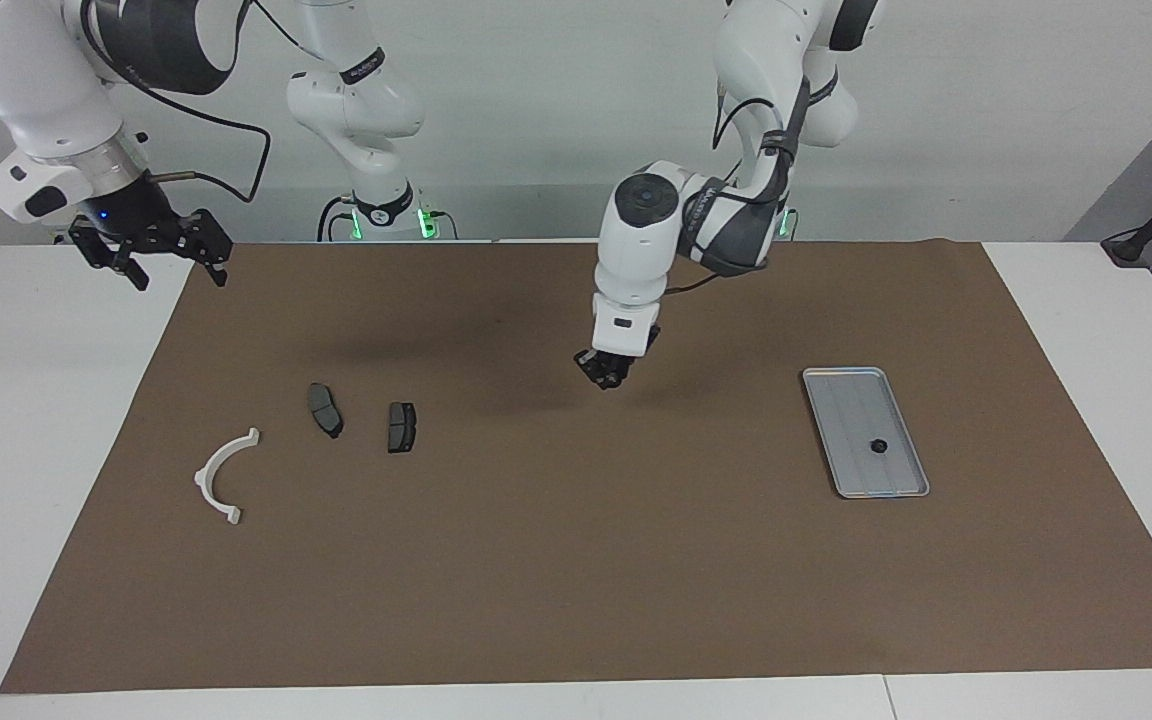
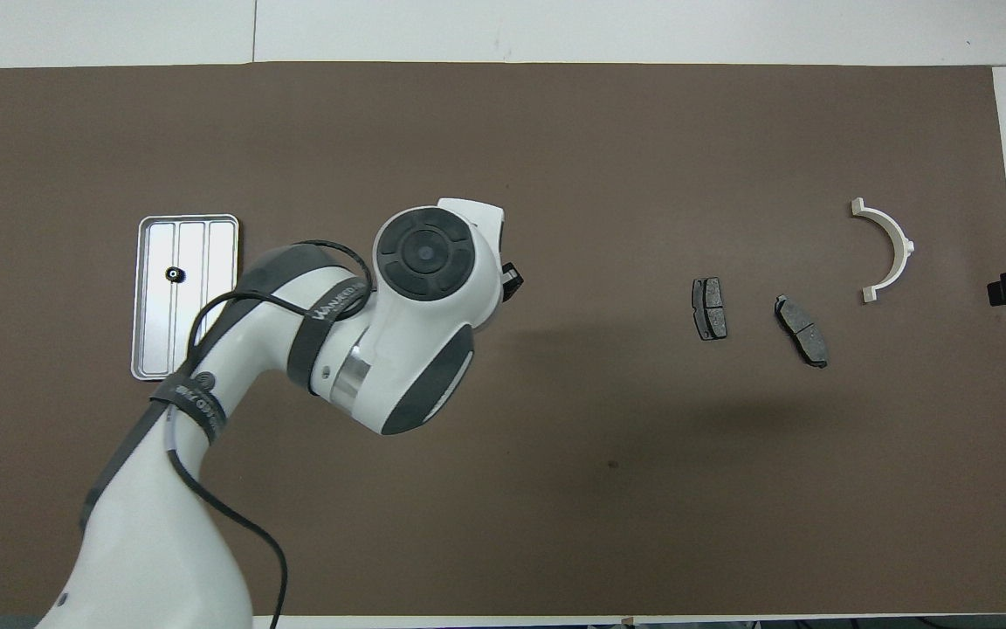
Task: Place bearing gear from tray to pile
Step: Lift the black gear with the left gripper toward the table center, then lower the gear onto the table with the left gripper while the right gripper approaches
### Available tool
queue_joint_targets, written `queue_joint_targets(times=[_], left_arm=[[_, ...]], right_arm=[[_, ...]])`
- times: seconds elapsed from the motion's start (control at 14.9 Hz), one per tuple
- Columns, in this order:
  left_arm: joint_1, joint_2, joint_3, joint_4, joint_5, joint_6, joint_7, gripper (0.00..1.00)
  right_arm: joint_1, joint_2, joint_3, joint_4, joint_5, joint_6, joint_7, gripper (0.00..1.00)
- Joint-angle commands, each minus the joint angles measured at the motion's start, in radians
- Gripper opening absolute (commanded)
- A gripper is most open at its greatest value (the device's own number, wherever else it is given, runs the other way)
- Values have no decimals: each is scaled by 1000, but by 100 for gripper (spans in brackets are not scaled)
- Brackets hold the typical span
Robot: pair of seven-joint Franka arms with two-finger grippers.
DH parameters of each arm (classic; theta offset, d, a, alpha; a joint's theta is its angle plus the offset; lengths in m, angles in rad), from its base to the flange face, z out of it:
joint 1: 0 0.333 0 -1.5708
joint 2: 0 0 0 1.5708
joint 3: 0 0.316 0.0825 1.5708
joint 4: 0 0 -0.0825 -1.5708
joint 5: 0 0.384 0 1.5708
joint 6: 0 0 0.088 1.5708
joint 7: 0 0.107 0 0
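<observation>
Brown mat [image 1: 576, 560], facing view: left gripper [image 1: 608, 375] hung over its middle, grip unreadable, tray [image 1: 841, 440] and gear [image 1: 877, 446] at four o'clock, right gripper [image 1: 179, 268] waited wide at ten.

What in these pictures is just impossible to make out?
- Left end effector: in the overhead view its own wrist covers nearly all of it; in the facing view it is too small to tell whether it carries anything.
- Right end effector: cut off by the picture's edge in the overhead view.
- Small dark part on the tray: too small in both views to identify.
- One tray corner nearer the robots: hidden by the left arm in the overhead view.
</observation>
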Motion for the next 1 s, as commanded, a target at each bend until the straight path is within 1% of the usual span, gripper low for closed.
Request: queue_joint_targets(times=[0.0, 0.07, 0.2, 0.27, 0.6, 0.8, 0.94], left_arm=[[-42, 172, 18, 200, -16, -18, -54, 0], [-50, 180, 19, 197, -21, -17, -66, 0], [-105, 267, 27, 265, -12, -33, -139, 0], [-107, 258, 30, 262, -13, -53, -143, 0], [-116, 258, 31, 241, -13, -27, -150, 0], [-121, 254, 34, 190, 0, 61, -210, 0], [-121, 252, 34, 187, 4, 62, -213, 0]], right_arm=[[-15, -8, 9, -32, -9, 46, -31, 100], [-15, -8, 9, -32, -9, 52, -31, 100], [-15, -4, 9, -37, -9, 59, -31, 100], [-15, -3, 9, -38, -9, 63, -31, 100], [0, 17, 12, -51, -9, 104, -20, 100], [9, 26, 14, -49, -9, 121, -17, 100], [11, 26, 14, -49, -9, 121, -16, 100]])
